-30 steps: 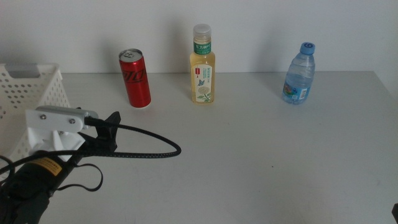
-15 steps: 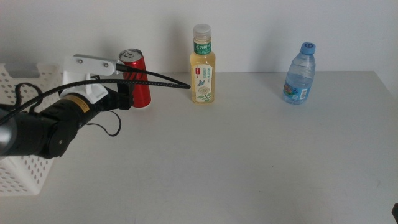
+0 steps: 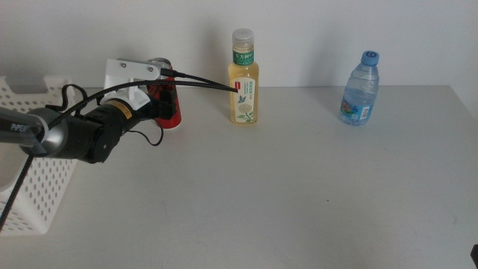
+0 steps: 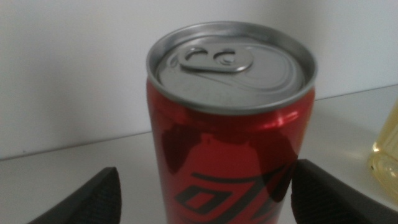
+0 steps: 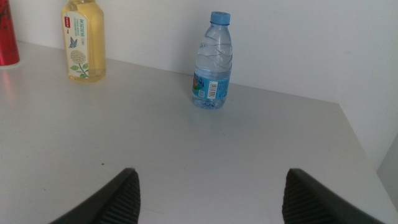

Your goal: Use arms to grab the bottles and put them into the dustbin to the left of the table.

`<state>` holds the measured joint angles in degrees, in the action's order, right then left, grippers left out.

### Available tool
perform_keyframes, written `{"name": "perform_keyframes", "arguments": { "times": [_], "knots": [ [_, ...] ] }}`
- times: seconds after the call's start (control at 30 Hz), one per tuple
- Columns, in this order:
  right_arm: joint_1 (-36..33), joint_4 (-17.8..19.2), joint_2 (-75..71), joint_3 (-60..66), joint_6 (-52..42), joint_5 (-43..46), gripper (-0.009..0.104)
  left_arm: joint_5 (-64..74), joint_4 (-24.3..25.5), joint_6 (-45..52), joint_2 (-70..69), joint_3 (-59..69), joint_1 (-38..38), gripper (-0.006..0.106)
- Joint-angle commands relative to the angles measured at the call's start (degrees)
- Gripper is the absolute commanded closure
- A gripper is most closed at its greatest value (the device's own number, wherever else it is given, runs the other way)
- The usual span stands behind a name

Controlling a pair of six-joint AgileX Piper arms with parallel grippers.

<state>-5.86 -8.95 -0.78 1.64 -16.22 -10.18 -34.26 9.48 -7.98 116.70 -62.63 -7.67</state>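
Glossy metal between my matt fingers

My left fingers (image 4: 93, 196) look matt black; the can (image 4: 231, 134) has shiny red sides and a brushed silver metal lid. The water bottle (image 5: 212, 61) is clear glossy plastic, the bin (image 3: 37, 187) white perforated plastic, the table (image 3: 299, 179) smooth matt grey.

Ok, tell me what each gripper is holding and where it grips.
Nothing held. The left gripper is open, its jaws either side of the red can, not closed. The right gripper waits open, empty.
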Motion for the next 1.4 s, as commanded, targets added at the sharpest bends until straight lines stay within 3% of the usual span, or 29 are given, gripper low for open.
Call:
{"name": "perform_keyframes", "arguments": {
  "times": [0.0, 0.2, 0.3, 0.37, 0.57, 0.67, 0.9, 1.03, 1.13, 1.27, 1.37],
  "knots": [
    [0.48, 0.31, -1.23, -0.53, -0.26, 4.06, 0.037, -4.14, -0.45, -1.17, -1.11, -3.55, -0.28, 0.007],
    [0.48, 0.31, -1.23, -0.53, -0.26, 4.06, 0.037, -4.42, -0.05, -1.07, 3.45, -9.23, -0.28, 0.007],
    [0.48, 0.31, -1.23, -0.53, -0.26, 4.06, 0.037, -4.3, -0.11, -0.87, 4.89, -11.4, -0.22, 0.015],
    [0.48, 0.31, -1.23, -0.53, -0.26, 4.06, 0.037, -4.04, -0.05, -0.43, 4.98, -12.05, -0.22, 0.028],
    [0.48, 0.31, -1.23, -0.53, -0.26, 4.06, 0.037, -0.71, 1.42, -0.1, 1.92, -12.33, -0.22, 0.087],
    [0.48, 0.31, -1.23, -0.53, -0.26, 4.06, 0.037, 6.83, 1.36, -0.1, -2.29, -12.33, -0.28, 0.102],
    [0.48, 0.31, -1.23, -0.53, -0.26, 4.06, 0.037, 23.52, 1.36, -0.1, -14.85, -13.09, -0.4, 0.102],
    [0.48, 0.31, -1.23, -0.53, -0.26, 4.06, 0.037, 40.36, 1.24, 0.59, -21.6, -17.11, -0.06, 0.102],
    [0.48, 0.31, -1.23, -0.53, -0.26, 4.06, 0.037, 57.21, -3.25, 5.23, -24.22, -23.89, 2.62, 0.102],
    [0.48, 0.31, -1.23, -0.53, -0.26, 4.06, 0.037, 80.1, -13.98, 18.97, -23.93, -31.42, 9.26, 0.102],
    [0.48, 0.31, -1.23, -0.53, -0.26, 4.06, 0.037, 89.8, -16.01, 25.15, -23.7, -33.69, 14.45, 0.102]
  ]
}}
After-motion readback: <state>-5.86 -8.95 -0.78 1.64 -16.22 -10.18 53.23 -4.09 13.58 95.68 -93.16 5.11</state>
